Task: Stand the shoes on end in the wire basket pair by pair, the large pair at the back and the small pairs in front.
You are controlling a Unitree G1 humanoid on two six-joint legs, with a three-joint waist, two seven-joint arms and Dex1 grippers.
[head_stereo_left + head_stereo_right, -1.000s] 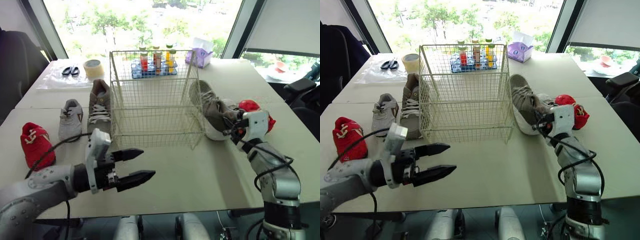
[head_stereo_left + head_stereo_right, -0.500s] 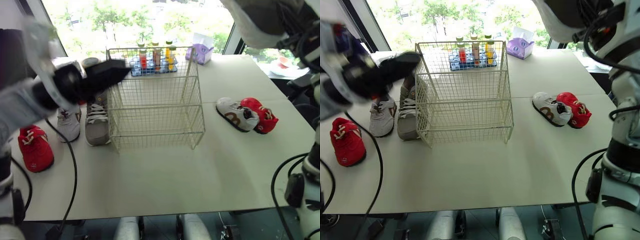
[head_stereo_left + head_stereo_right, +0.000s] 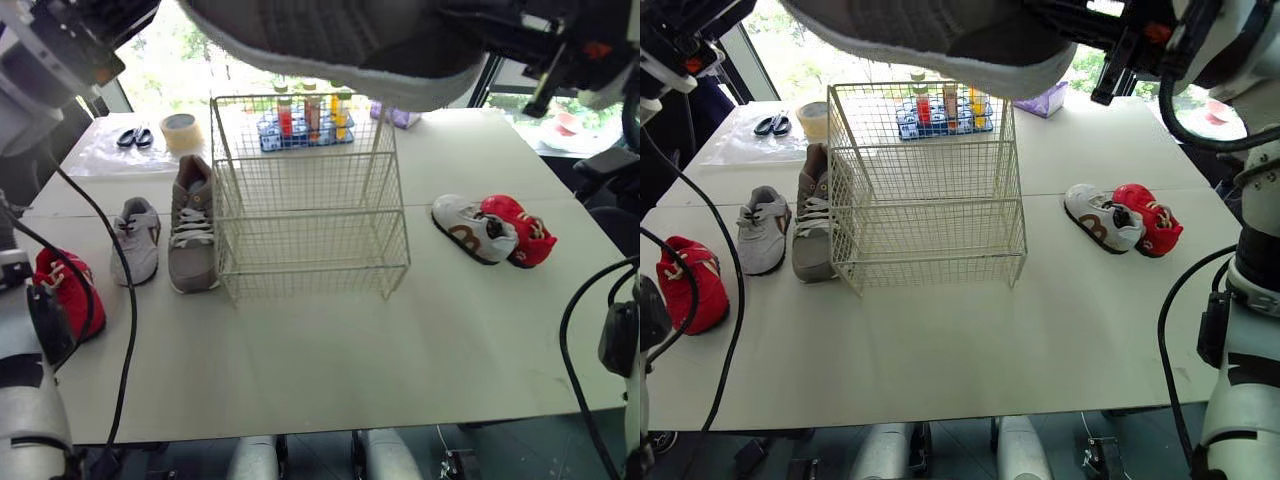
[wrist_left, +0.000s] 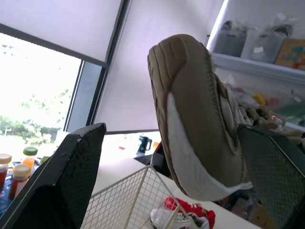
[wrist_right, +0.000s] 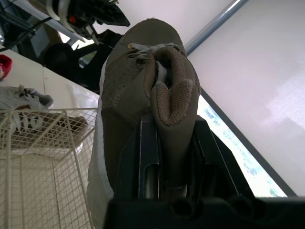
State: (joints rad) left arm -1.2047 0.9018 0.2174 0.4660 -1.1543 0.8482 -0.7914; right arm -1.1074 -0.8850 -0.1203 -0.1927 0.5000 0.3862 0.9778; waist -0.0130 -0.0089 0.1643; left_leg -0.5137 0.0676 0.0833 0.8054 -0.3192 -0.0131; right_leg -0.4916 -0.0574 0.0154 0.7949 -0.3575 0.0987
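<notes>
Clamping R gripper (image 5: 174, 138) on the heel collar of 1 large tan shoe (image 3: 340, 40), I hold it tipped on its side, high over the wire basket (image 3: 310, 200). L gripper (image 4: 171, 130) is up by the toe, fingers wide apart. On the table (image 3: 330, 350): 2nd large shoe (image 3: 193, 235) just beside the basket at its 9 o'clock, w/ 1 small grey shoe (image 3: 135, 240) and 1 small red shoe (image 3: 65, 290) further out. At 3 o'clock, 1 small white shoe (image 3: 472, 228) touches a 2nd red shoe (image 3: 520, 230).
</notes>
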